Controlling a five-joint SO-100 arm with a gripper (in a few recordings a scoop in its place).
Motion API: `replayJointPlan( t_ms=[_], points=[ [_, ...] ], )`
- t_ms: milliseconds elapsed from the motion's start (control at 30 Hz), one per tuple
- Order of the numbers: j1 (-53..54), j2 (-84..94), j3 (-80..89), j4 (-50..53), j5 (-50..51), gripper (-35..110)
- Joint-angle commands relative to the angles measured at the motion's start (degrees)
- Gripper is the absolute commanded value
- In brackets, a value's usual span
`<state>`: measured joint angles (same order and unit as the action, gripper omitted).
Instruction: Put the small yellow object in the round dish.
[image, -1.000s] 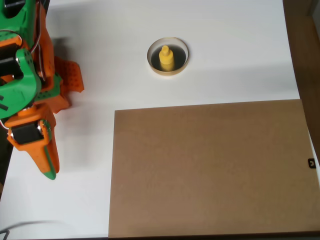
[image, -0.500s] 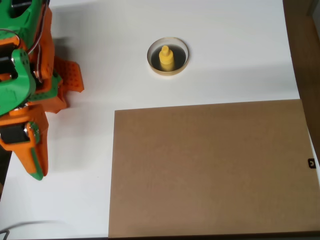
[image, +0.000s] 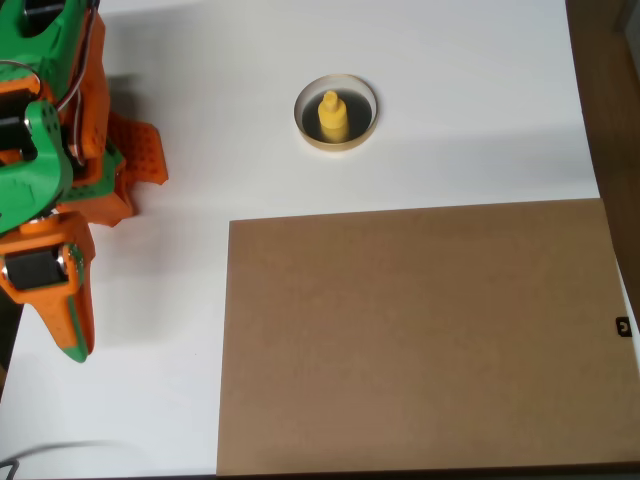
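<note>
Yellow object (image: 332, 117) — one only — is standing upright inside the single round dish (image: 336, 83), knob pointing up. Brown board (image: 420, 335) is lying nearby. Gripper (image: 75, 335) is hanging well apart at left, fingers seemingly closed, grasping nothing.

The single overhead camera looked straight down on the white table (image: 450, 120). It sat fairly high, the arm (image: 50, 180) at the left edge

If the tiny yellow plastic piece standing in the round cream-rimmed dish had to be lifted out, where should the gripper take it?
Probably by the narrower knob on top of the yellow piece, coming straight down from above: it stands upright, and the dish's raised rim rings its wider base, hindering a side approach.
</note>
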<state>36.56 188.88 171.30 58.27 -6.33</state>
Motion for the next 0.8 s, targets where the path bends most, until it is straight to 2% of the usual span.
replayJointPlan(
  t_ms=[0,767],
  points=[
    [1.0,1.8,-0.2,-1.2,-0.1,0],
    [0.9,1.8,0.0,-2.1,-0.6,0]
  ],
)
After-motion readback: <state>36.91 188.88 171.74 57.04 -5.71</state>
